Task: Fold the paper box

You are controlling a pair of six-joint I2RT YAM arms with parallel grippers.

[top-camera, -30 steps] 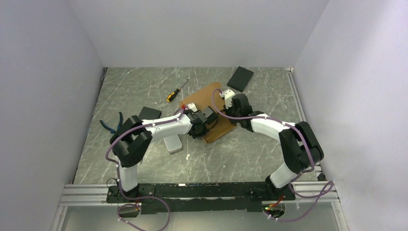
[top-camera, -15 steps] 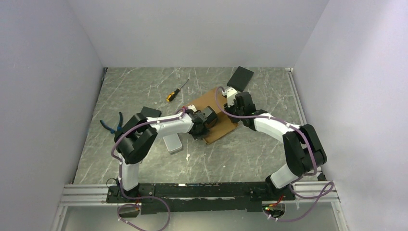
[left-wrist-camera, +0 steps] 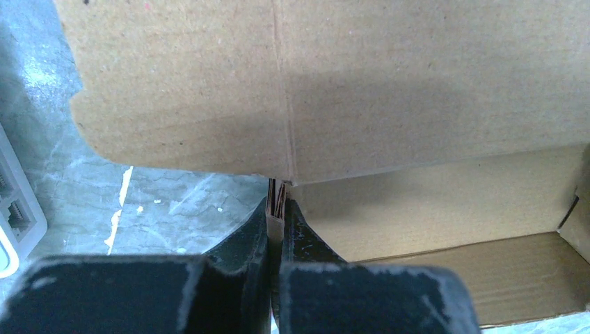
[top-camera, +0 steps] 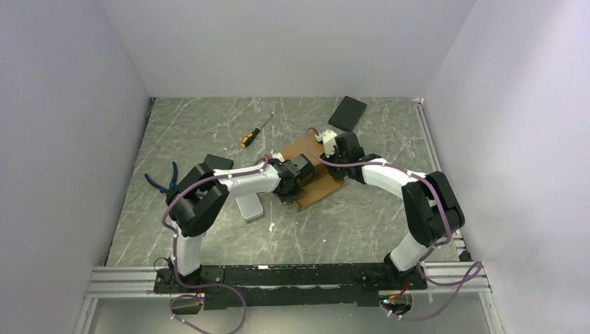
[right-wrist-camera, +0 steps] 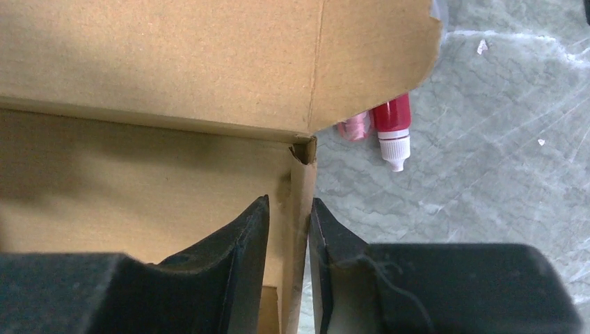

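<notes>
Top view
- Paper box [top-camera: 319,190]: tan cardboard at mid-surface [top-camera: 313,236], set askew to the surface's edges, one corner towards the arm bases. The arms cover too much of it to fix the long axis.
- Left claw [top-camera: 300,177]: on the box's left side; its jaw state cannot be read from this height.
- Right claw [top-camera: 335,158]: on the box's far right side; jaw state likewise unreadable.
- Surroundings: screwdriver [top-camera: 256,131] beyond the box to the left; black slab [top-camera: 347,113] at the far edge; second black slab [top-camera: 217,163], pliers [top-camera: 161,179] and grey tin [top-camera: 249,207] to the left.

Left wrist view
- Paper box [left-wrist-camera: 417,69]: plain face, a crease running up it; the tray interior opens to the right.
- Left claw [left-wrist-camera: 278,203]: clamped tight on the thin upright edge of a box wall, directly under the crease.

Right wrist view
- Paper box [right-wrist-camera: 174,56]: plain flap above, inner wall below, a corner wall standing edge-on.
- Right claw [right-wrist-camera: 289,202]: narrowly parted, astride that corner wall; a gap shows at the left finger [right-wrist-camera: 252,233].
- Beyond: red bottle [right-wrist-camera: 391,124] with white nozzle lying on the surface just past the flap.
</notes>
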